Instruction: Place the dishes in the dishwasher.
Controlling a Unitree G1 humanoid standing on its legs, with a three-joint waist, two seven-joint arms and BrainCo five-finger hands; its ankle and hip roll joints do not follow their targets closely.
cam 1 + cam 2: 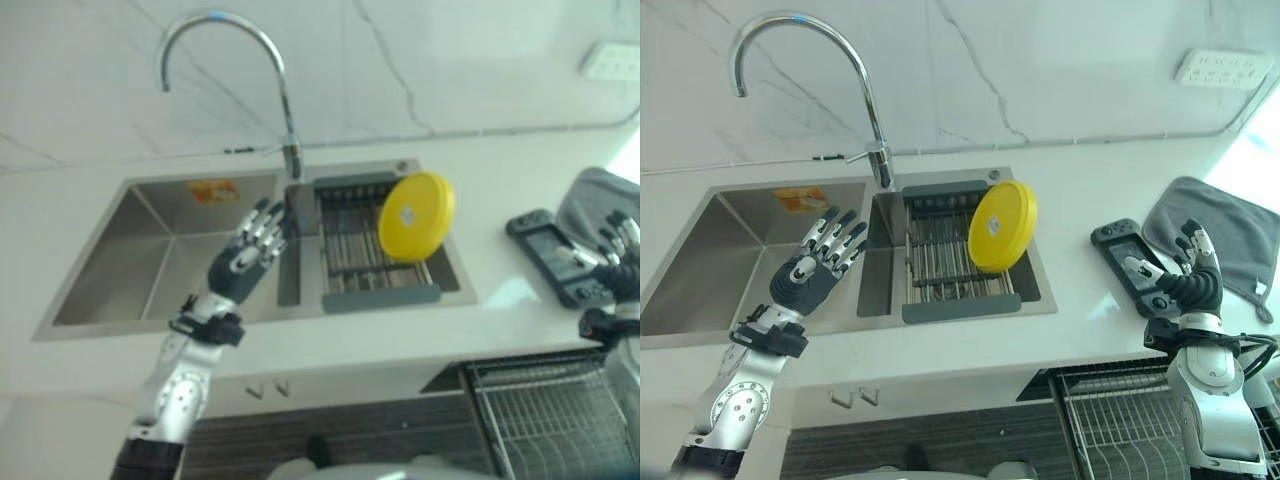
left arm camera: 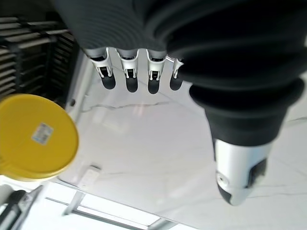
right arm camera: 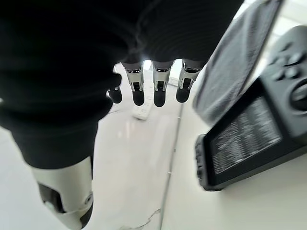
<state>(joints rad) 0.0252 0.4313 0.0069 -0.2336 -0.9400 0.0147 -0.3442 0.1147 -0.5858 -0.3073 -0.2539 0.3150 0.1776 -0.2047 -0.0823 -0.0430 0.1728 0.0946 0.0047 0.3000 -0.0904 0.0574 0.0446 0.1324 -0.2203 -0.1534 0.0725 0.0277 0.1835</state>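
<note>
Dishwasher rack (image 1: 1120, 420): wire basket, nearest, below the bench (image 1: 1070, 330) edge on the robot's right.
Right hand (image 1: 1193, 275): fingers straight, holding nothing, raised over the bench beside the game console (image 1: 1132, 265).
Left hand (image 1: 820, 262): fingers spread and straight, empty, above the sink (image 1: 730, 270) basin.
Yellow plate (image 1: 1002, 226): on edge, leaning in the drying rack (image 1: 950, 265) set over the sink's right part, apart from both hands.
Grey cloth (image 1: 1230, 230): flat on the bench, just beyond the console.
Faucet (image 1: 815, 70): arches up behind the sink.
</note>
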